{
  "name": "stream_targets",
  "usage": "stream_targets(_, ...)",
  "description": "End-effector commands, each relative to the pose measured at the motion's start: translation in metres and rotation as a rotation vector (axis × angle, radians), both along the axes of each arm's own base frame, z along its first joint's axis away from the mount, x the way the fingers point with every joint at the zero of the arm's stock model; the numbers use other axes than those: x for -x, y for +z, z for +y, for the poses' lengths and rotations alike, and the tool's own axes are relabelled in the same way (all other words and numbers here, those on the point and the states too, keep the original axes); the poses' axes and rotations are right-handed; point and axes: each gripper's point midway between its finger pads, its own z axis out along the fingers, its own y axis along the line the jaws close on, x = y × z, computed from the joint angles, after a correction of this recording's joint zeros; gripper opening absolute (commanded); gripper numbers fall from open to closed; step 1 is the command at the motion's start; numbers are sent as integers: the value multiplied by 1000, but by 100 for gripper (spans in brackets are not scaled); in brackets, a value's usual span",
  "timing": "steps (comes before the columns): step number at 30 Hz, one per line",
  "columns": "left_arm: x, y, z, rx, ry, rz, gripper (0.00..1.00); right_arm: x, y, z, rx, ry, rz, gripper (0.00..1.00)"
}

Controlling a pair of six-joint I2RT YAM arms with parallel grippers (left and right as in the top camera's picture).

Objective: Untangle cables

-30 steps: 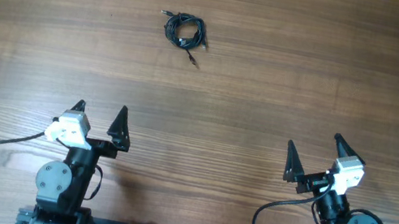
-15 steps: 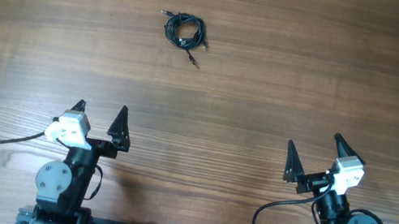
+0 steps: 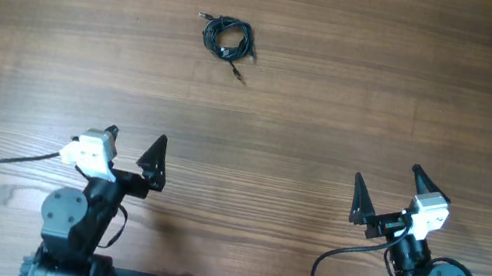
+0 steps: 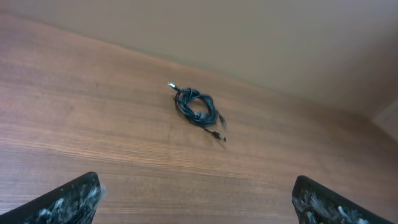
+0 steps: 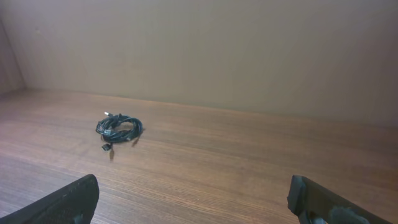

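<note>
The cables [image 3: 228, 38] lie coiled in one small ring on the table [image 3: 409, 75], well apart from the left gripper [image 3: 135, 140] and right gripper [image 3: 387, 179], which hover wide open and empty, seemingly ready to reach.

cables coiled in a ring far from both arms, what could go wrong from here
The cables lie in one open coil with thin plug ends sticking out, so a grab could pinch several strands together and tighten it. The coil sits far up the table, nearer the left fingers than the right fingers. A long reach by the right arm may drag the wires rather than lift them.
</note>
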Motion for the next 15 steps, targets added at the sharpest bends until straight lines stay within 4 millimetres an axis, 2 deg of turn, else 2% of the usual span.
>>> stream_targets(1, -7, 10, -2, 9, -11, 53, 100, 0, 3, -2, 12, -14, -19, 100)
stream_targets(4, -17, 10, -3, 7, -11, 121, 100, 0, 3, -3, 12, -14, -19, 100)
stream_targets(15, -76, 38, -7, -7, -27, 443, 100, 0, 3, -3, 12, -14, -19, 100)
